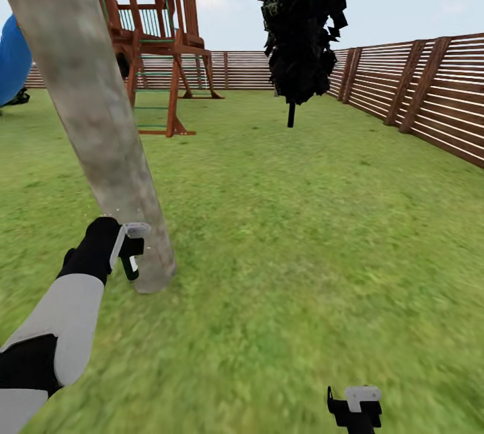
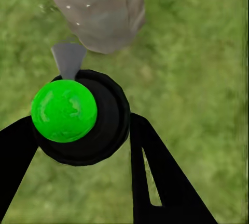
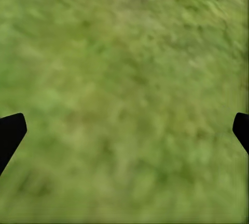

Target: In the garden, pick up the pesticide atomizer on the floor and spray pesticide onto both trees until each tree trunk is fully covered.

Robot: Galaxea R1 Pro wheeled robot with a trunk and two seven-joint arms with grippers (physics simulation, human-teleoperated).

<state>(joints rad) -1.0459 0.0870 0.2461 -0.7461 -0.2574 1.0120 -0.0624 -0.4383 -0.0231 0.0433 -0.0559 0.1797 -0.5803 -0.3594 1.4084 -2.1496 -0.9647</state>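
Observation:
One tree's thick mottled grey-brown trunk point(image 1: 101, 138) leans across the left of the head view, its base in the grass. My left gripper point(image 1: 129, 254) is right beside the trunk's base, shut on the pesticide atomizer point(image 1: 133, 236). In the left wrist view the atomizer point(image 2: 78, 115) is a dark round body with a bright green cap between my black fingers point(image 2: 155, 172). Its grey nozzle point(image 2: 68, 60) points at the trunk point(image 2: 98, 11), which carries small white specks. My right gripper point(image 1: 354, 407) hangs open over grass at the lower right. The second tree and the paving are out of view.
A reddish-brown wooden play tower point(image 1: 158, 37) stands behind the trunk, with a blue slide point(image 1: 12, 58) at the far left. A dark conifer point(image 1: 302, 24) rises mid-lawn. The slatted fence point(image 1: 417, 84) bounds the right and back. Open lawn point(image 1: 302, 239) spreads to the right.

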